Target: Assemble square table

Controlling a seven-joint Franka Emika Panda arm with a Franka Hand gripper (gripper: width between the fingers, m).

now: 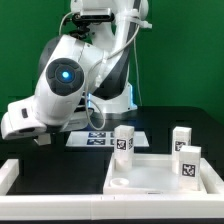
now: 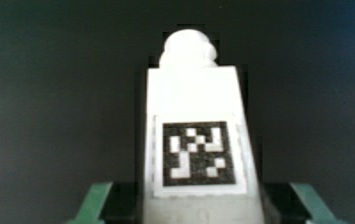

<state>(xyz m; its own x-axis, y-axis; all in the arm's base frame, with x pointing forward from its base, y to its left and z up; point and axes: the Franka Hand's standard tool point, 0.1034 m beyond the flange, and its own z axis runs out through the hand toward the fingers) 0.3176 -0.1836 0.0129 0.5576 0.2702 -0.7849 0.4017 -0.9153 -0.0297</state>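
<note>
In the wrist view a white leg with a black-white tag lies along the dark table, its rounded tip pointing away from me. It sits between my gripper's green-padded fingers, and the gripper is closed on it. In the exterior view my gripper is low at the left, and its fingers are hard to make out, and a small bit of this leg shows just under it. The white square tabletop lies at the front right. Three tagged legs stand on or by it: one, another and a third.
The marker board lies behind the tabletop near the arm's base. A long white L-shaped rail runs along the front left edge of the table. The arm's body fills the exterior view's left half.
</note>
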